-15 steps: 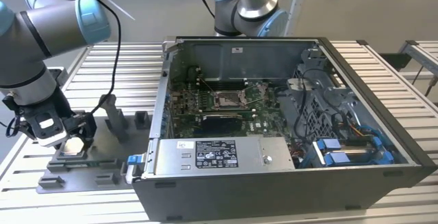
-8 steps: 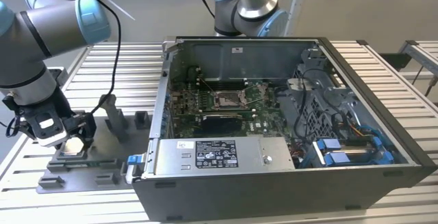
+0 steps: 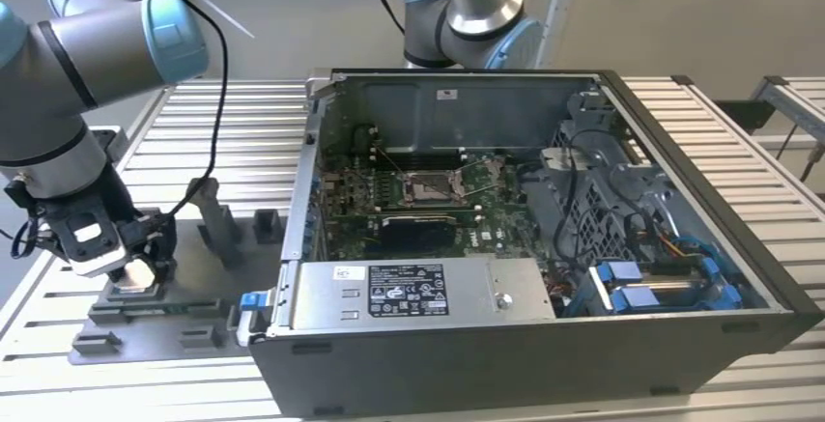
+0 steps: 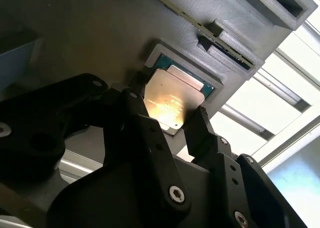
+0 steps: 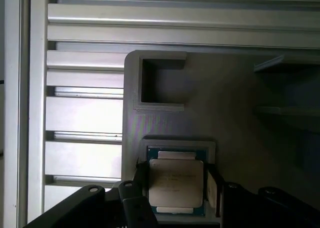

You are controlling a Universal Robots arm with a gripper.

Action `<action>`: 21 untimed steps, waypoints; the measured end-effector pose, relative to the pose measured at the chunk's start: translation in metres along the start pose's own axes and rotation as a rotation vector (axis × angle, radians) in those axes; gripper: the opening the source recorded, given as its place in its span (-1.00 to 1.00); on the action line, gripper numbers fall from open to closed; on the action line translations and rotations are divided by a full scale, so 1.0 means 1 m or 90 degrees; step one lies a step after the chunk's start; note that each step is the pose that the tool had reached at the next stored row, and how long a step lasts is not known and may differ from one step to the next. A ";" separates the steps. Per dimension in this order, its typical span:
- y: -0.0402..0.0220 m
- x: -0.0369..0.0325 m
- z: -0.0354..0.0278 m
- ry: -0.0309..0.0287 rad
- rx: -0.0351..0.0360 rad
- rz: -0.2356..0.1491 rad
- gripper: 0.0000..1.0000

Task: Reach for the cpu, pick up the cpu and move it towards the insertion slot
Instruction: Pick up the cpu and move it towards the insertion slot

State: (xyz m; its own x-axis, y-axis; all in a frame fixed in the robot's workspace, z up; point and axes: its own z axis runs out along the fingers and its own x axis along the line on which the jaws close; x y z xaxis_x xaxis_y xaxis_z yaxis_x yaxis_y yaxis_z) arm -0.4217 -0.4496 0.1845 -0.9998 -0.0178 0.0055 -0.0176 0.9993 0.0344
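Reach is done: end effector (image 3: 133, 272) over the cpu (image 5: 176, 182), grip impossible to tell, chip unlifted in its fixture (image 5: 240, 112), insertion slot (image 3: 423, 186) well apart.

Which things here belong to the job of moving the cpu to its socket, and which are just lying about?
Job: small flat silvery square cpu; black gripper poised at it; silver metal-framed insertion slot on the green motherboard.
Lying about: upright grey plastic fixture posts; silver power supply box; blue plastic brackets; second grey robot arm.
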 end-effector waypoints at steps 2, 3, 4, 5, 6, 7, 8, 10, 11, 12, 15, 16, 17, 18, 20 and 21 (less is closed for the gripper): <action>0.0000 0.0000 0.0000 0.0000 0.0000 0.000 -1.00; 0.0000 0.0000 0.0000 0.0000 0.0000 0.000 -1.00; 0.0000 0.0000 0.0000 0.0000 0.0000 0.000 -1.00; 0.0000 0.0000 0.0000 0.0000 0.0000 0.000 -1.00; 0.0000 0.0000 0.0000 0.0000 0.0000 0.000 -1.00; 0.0000 0.0000 0.0000 0.0000 0.0000 0.000 -1.00; 0.0000 0.0000 0.0000 0.0000 0.0000 0.000 -1.00; 0.0000 0.0000 -0.0012 -0.0001 0.0000 0.000 -1.00; 0.0001 0.0000 -0.0026 -0.0001 0.0000 0.000 -1.00; 0.0002 0.0000 -0.0048 -0.0001 0.0000 0.000 -1.00; 0.0004 0.0001 -0.0115 0.0000 0.0000 0.000 -1.00; 0.0005 0.0001 -0.0131 0.0000 0.0000 0.000 -1.00; 0.0005 0.0001 -0.0149 0.0001 0.0001 0.000 -1.00; 0.0006 0.0001 -0.0166 0.0000 0.0000 0.000 -1.00; 0.0007 0.0001 -0.0195 0.0000 0.0000 0.000 -1.00; 0.0007 0.0001 -0.0209 0.0000 0.0000 0.000 -1.00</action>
State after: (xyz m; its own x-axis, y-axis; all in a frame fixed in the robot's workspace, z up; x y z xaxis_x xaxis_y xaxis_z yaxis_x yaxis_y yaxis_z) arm -0.4217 -0.4496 0.2054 -0.9998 -0.0177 0.0055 -0.0175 0.9993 0.0344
